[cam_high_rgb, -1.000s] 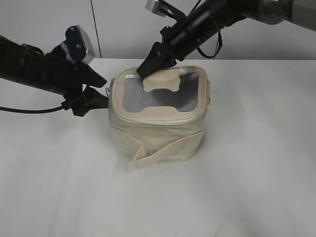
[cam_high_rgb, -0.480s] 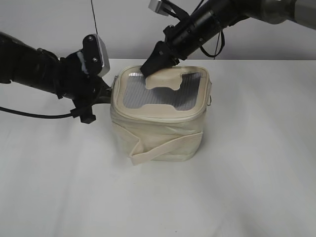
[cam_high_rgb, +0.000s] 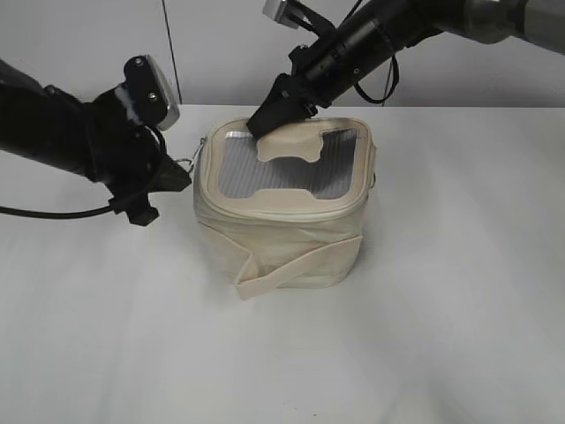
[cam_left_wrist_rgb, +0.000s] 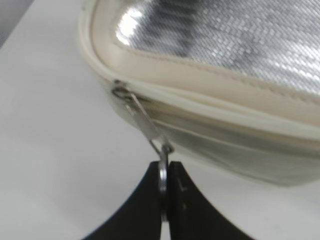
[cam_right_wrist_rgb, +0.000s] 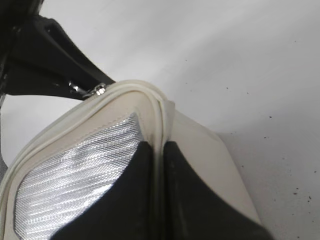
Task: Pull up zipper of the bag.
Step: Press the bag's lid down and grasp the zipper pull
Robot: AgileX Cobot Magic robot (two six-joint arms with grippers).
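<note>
The cream-white bag [cam_high_rgb: 282,238] stands mid-table with its grey mesh top panel [cam_high_rgb: 265,172] and H-shaped patch [cam_high_rgb: 291,146] up. A strap band [cam_high_rgb: 291,269] crosses its front. My left gripper [cam_high_rgb: 177,172] is at the bag's left rim, shut on the silver ring pull [cam_left_wrist_rgb: 163,175] of a slider [cam_left_wrist_rgb: 120,92] on the cream zipper track [cam_left_wrist_rgb: 200,102]. My right gripper [cam_high_rgb: 269,119] is shut on the lid rim [cam_right_wrist_rgb: 159,125] at the back left corner. The slider also shows in the right wrist view [cam_right_wrist_rgb: 97,90].
The white table [cam_high_rgb: 441,336] lies all round the bag. A light wall [cam_high_rgb: 221,53] rises behind the table's far edge. A black cable [cam_high_rgb: 53,212] trails from the left arm across the table's left side.
My left gripper was open at the bag's rim a moment ago and has since shut on the ring pull. The bag shifted slightly. My right gripper stays on the rim.
</note>
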